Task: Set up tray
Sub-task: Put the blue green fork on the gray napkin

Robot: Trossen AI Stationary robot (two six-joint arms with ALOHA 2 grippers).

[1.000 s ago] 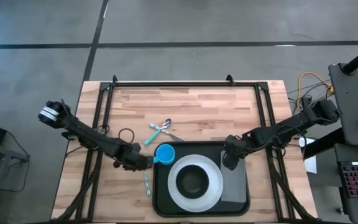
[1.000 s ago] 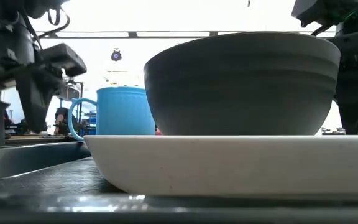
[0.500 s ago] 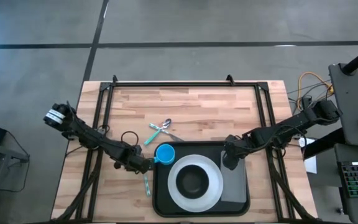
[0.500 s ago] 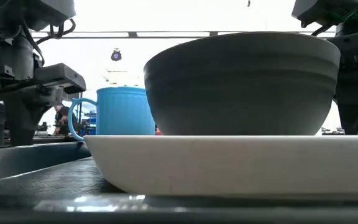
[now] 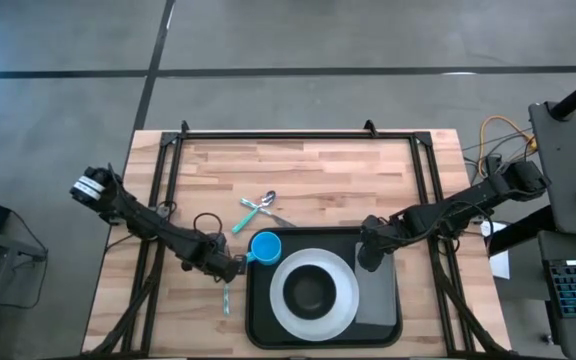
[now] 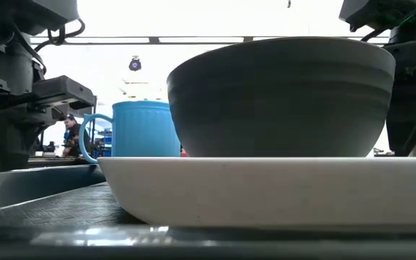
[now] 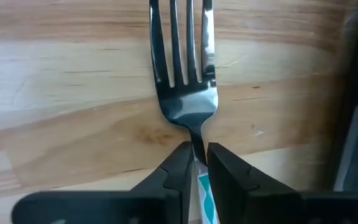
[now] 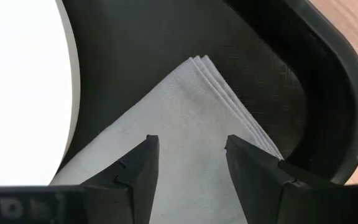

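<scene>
Beside black tray (image 5: 323,334): left gripper (image 7: 197,163) pinches steel fork (image 7: 183,74); right gripper (image 8: 188,152) spread over folded napkin (image 8: 185,130).

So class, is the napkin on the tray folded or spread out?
Folded. The right wrist view shows the napkin with several stacked layer edges at its corner, lying flat in the tray under the open right gripper.

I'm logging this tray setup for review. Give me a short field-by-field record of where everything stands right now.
tray: black, on the wooden table
plate: white, on tray, dark bowl on it
mug: blue, tray's corner
napkin: grey, folded, on tray beside plate
left gripper: shut on the fork, beside the tray
right gripper: open over napkin
spare cutlery: on table beyond tray
</scene>
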